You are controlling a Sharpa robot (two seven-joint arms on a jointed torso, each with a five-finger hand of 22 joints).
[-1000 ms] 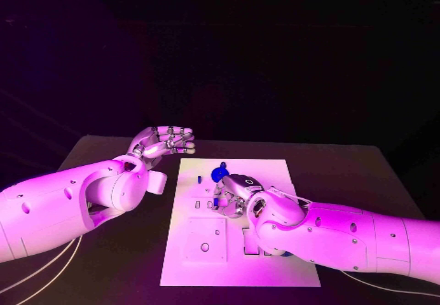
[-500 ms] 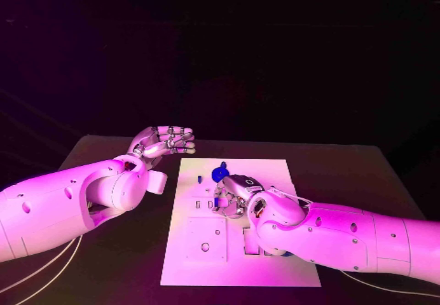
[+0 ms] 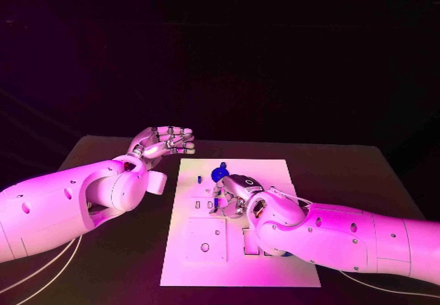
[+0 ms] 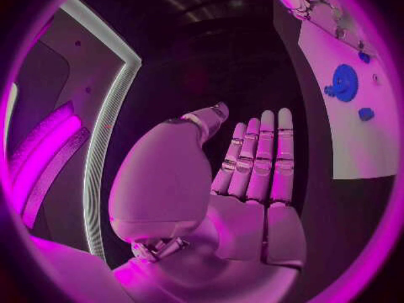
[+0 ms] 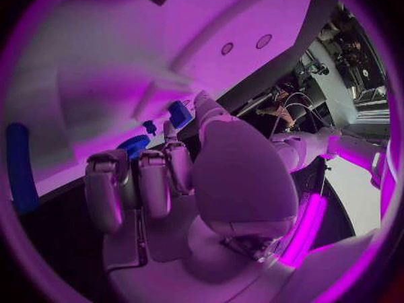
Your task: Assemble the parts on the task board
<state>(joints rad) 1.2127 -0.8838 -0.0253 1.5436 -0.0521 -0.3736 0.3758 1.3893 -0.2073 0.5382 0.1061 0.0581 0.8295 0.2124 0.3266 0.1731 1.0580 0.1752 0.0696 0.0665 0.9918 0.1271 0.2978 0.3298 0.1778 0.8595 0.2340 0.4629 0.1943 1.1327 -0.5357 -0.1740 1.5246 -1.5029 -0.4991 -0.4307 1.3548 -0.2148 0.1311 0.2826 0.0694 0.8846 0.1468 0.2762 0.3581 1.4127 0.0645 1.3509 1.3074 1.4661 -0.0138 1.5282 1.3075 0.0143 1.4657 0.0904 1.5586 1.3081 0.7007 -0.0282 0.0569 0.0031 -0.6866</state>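
Your left hand (image 3: 165, 141): raised left of the task board (image 3: 240, 264), fingers together, empty | your right hand (image 3: 234, 192): low over the board's middle, fingers curled, grip unclear | blue gear (image 3: 219, 172): far board end, just beyond right hand | black surface (image 3: 348, 171)

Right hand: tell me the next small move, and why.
Probably ease the right hand down a little to seat a part. It sits low over the white board, fingers curled beside the blue gear. The left hand is off the board, holding nothing.
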